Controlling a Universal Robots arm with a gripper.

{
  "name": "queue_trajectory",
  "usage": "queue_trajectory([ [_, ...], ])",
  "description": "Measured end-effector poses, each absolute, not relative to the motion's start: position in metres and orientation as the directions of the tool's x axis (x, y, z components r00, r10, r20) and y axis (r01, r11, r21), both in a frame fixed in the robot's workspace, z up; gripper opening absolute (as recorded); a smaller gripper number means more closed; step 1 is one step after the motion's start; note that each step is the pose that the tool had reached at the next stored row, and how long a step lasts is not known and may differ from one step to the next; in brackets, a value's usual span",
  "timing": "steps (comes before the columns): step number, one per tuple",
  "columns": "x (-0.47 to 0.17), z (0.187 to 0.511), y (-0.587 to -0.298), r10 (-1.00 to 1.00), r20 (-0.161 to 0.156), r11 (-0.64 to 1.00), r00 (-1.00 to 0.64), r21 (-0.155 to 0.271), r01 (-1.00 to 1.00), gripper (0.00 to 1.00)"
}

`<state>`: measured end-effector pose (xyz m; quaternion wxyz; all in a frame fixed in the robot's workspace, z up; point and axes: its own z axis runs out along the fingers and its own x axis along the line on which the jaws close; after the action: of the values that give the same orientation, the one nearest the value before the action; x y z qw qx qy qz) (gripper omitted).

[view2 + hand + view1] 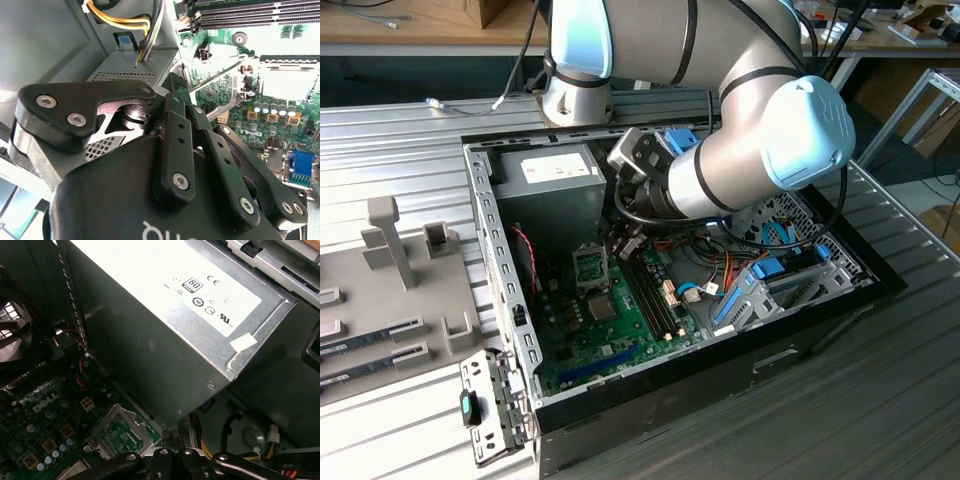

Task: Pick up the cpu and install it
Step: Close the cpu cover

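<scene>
Tool (175, 97) is pressed together. In both wrist views the tips hold nothing.

In the exterior view the tool (623, 243) is down inside the case (505, 270), pointing at the board. The socket (287, 77) is just ahead of the tips and apart from them. Its lever (215, 77) is swung up and the frame looks open, with a chip already in it.

The power supply (165, 325) is close beside the tool and its cables (135, 22) run right past. That probably explains the tilted approach. The memory slots (250, 17) lie beyond the socket.

The cpu is in the socket and isn't fully installed yet.
</scene>
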<state>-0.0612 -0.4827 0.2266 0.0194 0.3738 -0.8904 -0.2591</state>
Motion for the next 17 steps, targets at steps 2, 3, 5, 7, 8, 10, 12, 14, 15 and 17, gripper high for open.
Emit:
queue_trajectory([
  [2, -0.061, 0.227, -0.484, -0.676, -0.16, 0.586, -0.72, 0.476, -0.656, 0.11],
  [3, -0.061, 0.227, -0.486, -0.676, -0.16, 0.586, -0.72, 0.476, -0.656, 0.11],
  [5, -0.061, 0.227, -0.488, -0.676, -0.16, 0.586, -0.72, 0.476, -0.656, 0.11],
  [7, -0.061, 0.227, -0.492, -0.676, -0.16, 0.586, -0.72, 0.476, -0.656, 0.11],
  [8, -0.061, 0.227, -0.493, -0.676, -0.16, 0.586, -0.72, 0.476, -0.656, 0.11],
  [10, -0.061, 0.227, -0.496, -0.676, -0.159, 0.586, -0.72, 0.476, -0.656, 0.11],
  [12, -0.061, 0.227, -0.499, -0.676, -0.16, 0.586, -0.72, 0.476, -0.656, 0.11],
  [14, -0.061, 0.228, -0.504, -0.676, -0.16, 0.586, -0.72, 0.476, -0.656, 0.11],
  [15, -0.061, 0.228, -0.506, -0.676, -0.16, 0.586, -0.72, 0.476, -0.656, 0.11],
  [17, -0.061, 0.228, -0.508, -0.676, -0.159, 0.586, -0.72, 0.476, -0.655, 0.11],
])
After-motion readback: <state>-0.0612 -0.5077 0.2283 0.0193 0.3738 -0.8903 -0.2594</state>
